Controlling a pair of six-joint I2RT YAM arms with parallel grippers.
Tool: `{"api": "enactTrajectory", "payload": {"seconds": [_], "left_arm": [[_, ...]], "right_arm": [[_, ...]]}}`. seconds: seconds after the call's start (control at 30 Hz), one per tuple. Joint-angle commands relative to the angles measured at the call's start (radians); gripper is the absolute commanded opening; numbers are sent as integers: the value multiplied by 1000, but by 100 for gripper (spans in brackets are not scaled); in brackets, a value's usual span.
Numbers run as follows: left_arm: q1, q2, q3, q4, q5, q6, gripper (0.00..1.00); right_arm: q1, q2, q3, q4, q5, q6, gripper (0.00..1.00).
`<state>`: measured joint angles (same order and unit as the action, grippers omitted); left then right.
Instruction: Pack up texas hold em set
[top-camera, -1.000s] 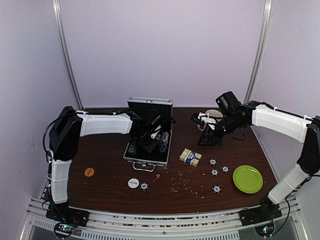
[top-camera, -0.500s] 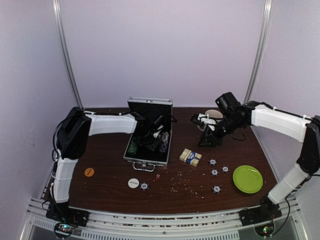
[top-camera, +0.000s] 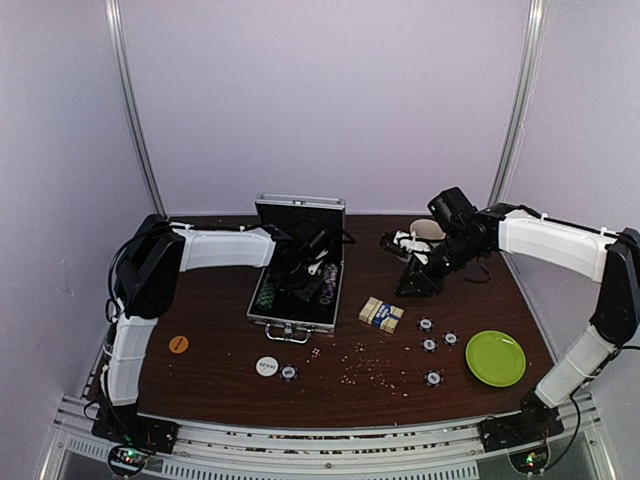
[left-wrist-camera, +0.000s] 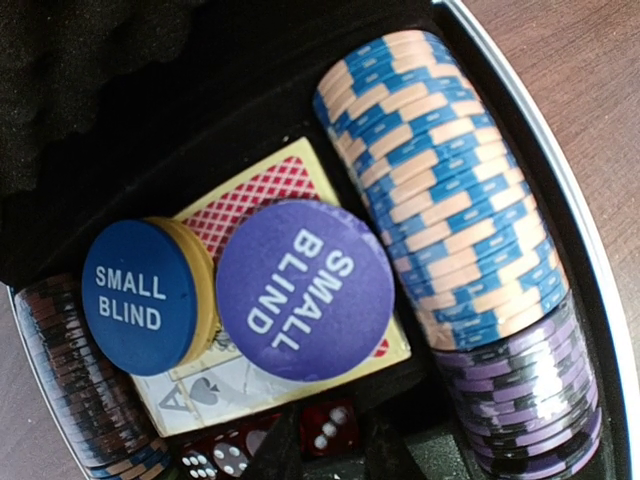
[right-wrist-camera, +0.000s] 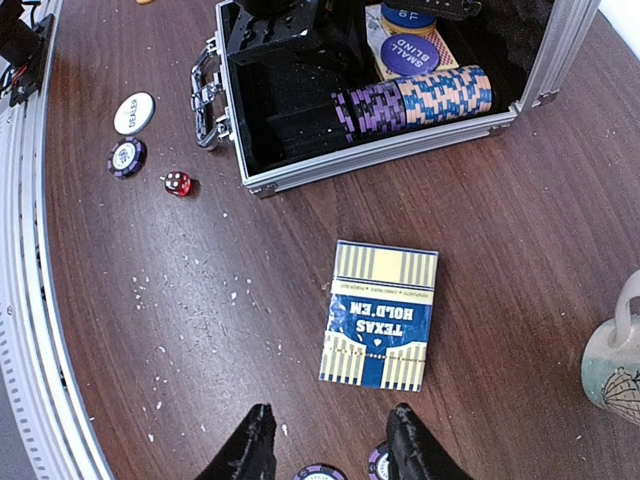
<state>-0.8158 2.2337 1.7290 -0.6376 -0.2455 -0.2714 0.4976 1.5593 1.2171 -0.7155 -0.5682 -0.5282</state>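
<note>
Your left gripper (left-wrist-camera: 335, 455) is down inside the open case (top-camera: 290, 322), which stands in the middle of the table (top-camera: 220, 380). Its fingers are a little apart and a red die is between them. The purple Small Blind disc (left-wrist-camera: 305, 290) lies flat on the playing cards (left-wrist-camera: 255, 205), close beside the blue Small Blind disc (left-wrist-camera: 148, 297). To finish this step well, I think you should lift straight up. The row of blue-cream chips (left-wrist-camera: 440, 190) is near on one side and the lid (top-camera: 300, 215) stands behind, so a sideways move could drag the disc or push the row. Your right gripper (right-wrist-camera: 328, 445) hangs over the table, its jaws parted and empty. The card deck (right-wrist-camera: 380, 315) lies flat just ahead of it, apart from the case. The narrow width of the deck seems to lie across your fingers, so you could come down without turning, but probably open wider first. The left wrist view alone shows the content of the case clearly: the two discs, the red dice (left-wrist-camera: 325, 430) and the purple chips (left-wrist-camera: 520, 390). The right wrist view and the top view both show a red die (right-wrist-camera: 177, 183) on the table near the handle (right-wrist-camera: 205, 100), and the white Dealer disc (right-wrist-camera: 133, 112) with a single chip (right-wrist-camera: 126, 156) beside it. Only the top view shows the orange disc (top-camera: 178, 343) far on the left, and four loose chips (top-camera: 429, 345) near the lime green plate (top-camera: 495, 357).
</note>
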Motion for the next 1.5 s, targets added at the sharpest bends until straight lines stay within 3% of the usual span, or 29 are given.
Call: {"api": "enactTrajectory", "payload": {"seconds": [0.0, 0.33, 0.7, 0.97, 1.13, 1.47], "left_arm": [[14, -32, -13, -17, -29, -7, 25], [7, -197, -104, -9, -41, -22, 26], [-121, -391, -300, -44, 47, 29, 29], [-222, -366, -355, -54, 173, 102, 22], [-251, -319, -350, -59, 278, 153, 29], [-252, -231, -287, -79, 229, 136, 34]], "right_arm": [[-4, 11, 12, -15, -9, -11, 39], [-4, 20, 18, -25, -15, -11, 39], [-4, 30, 22, -30, -24, -15, 39], [-4, 33, 22, -29, -28, -13, 39], [-4, 32, 24, -30, -28, -12, 39], [-4, 27, 22, -30, -24, -13, 39]]}}
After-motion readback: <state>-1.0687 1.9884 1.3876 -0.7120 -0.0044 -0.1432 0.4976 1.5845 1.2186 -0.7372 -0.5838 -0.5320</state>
